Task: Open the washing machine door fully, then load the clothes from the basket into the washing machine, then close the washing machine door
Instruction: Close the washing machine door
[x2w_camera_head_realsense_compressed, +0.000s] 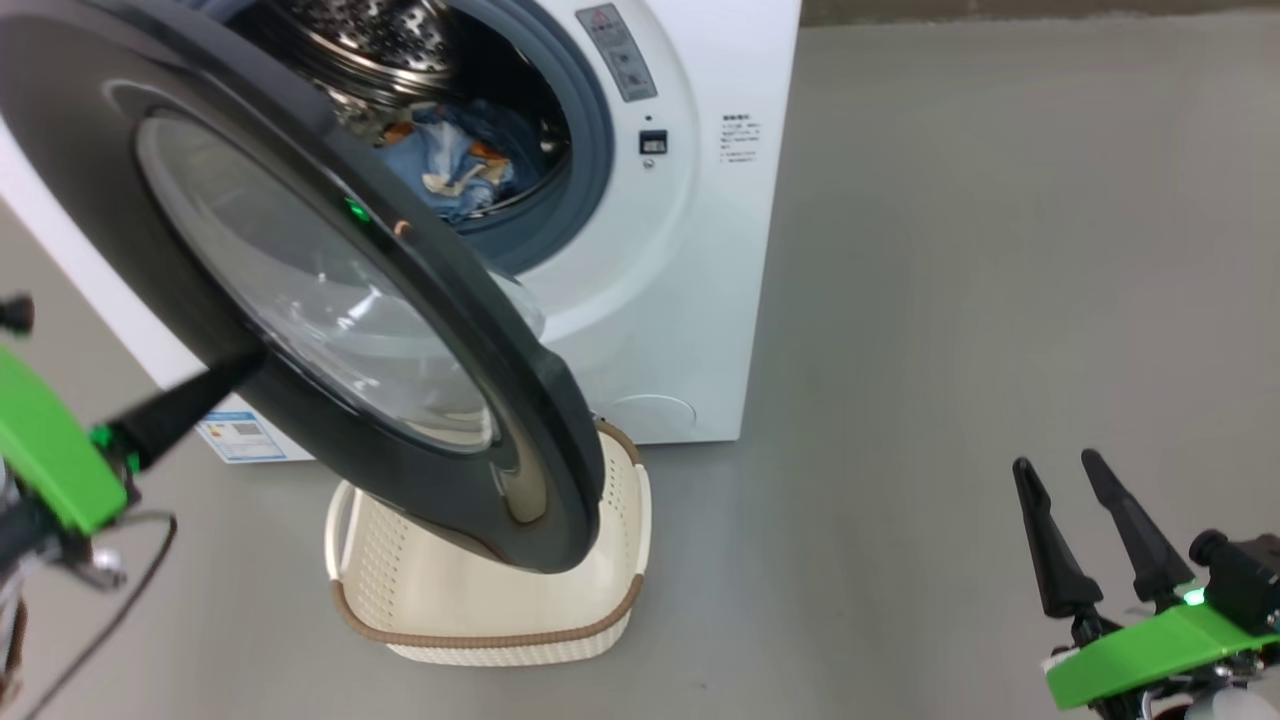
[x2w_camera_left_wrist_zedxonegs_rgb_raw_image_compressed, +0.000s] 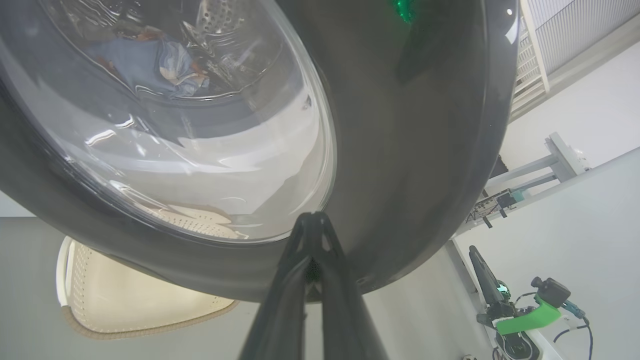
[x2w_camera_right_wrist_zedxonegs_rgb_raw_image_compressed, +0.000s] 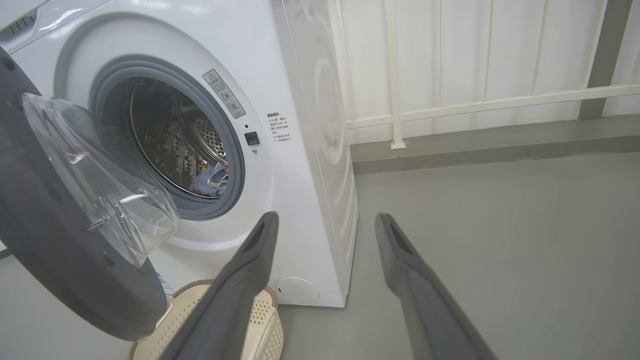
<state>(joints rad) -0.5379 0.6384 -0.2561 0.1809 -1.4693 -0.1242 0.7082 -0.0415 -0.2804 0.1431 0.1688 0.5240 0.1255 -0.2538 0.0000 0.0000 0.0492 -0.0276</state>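
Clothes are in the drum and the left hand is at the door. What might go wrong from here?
1. The shut left hand meets the glossy washing machine door with its tips alone; it may slide off.
2. The door's lower edge hangs close over the basket and might catch its rim.
3. The clothes lie near the drum's front, so a fold could get pinched.
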